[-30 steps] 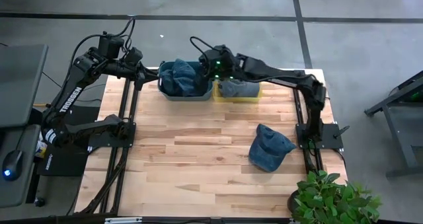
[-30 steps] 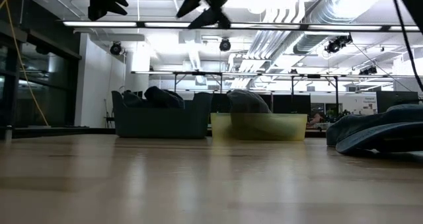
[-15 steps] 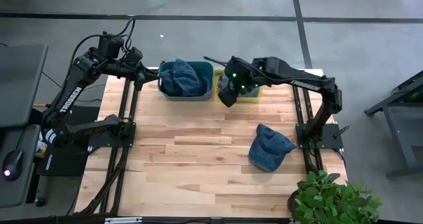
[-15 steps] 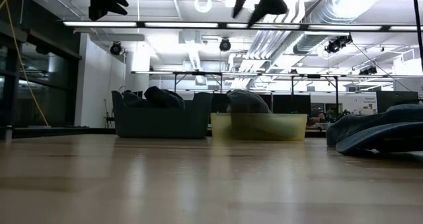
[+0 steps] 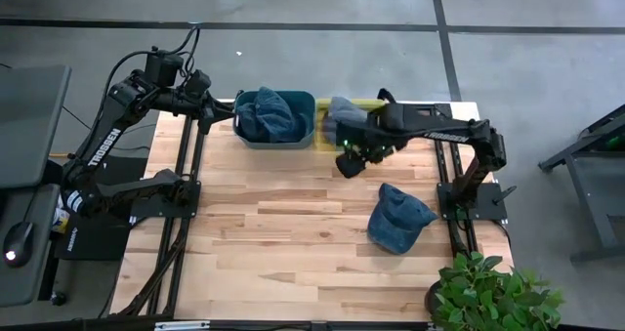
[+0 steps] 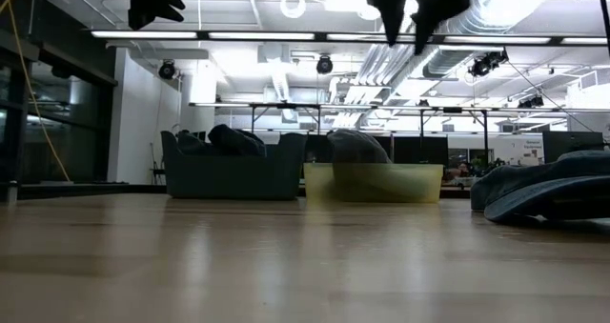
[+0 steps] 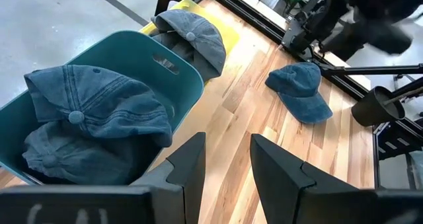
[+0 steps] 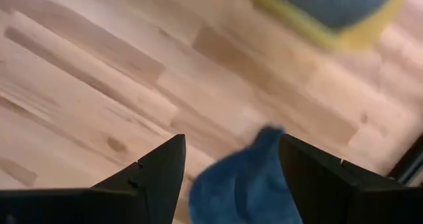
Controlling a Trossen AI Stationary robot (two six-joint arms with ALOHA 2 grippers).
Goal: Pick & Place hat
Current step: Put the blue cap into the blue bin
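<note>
Right gripper [image 5: 348, 161], raised above the wooden table [image 5: 283, 238]: jaws spread wide, nothing between them. In the right wrist view its two dark fingers [image 8: 155, 174] frame the loose blue hat and the planks around it, well below. That hat [image 8: 254, 184] is the piece still out on the table; in the high view this hat [image 5: 398, 219] rests flat on the boards, near the gripper but apart from it, toward the table's right front. Farther beyond the jaws, on the opposite side, stands the yellow bin [image 5: 376, 141], at the table's rear edge, with a grey-blue hat [image 5: 344, 112] inside it; only a blurred corner of the bin [image 8: 330, 19] shows past the fingers.

Left gripper [image 5: 227, 117], held at the rear left of the table: jaws narrowly parted, gripping nothing. Its fingers [image 7: 188, 168] sit just beside the near wall of the teal bin [image 7: 178, 85], which holds two stacked blue hats [image 7: 99, 118]. Beyond that bin, touching it, the yellow bin [image 7: 198, 9] follows with its own hat. Farthest from these jaws lies the loose hat [image 7: 301, 88] on the planks, near the right arm's base.

In the low view both grippers hang high above the table, the right gripper [image 6: 405, 9] over the yellow bin [image 6: 374, 182].
</note>
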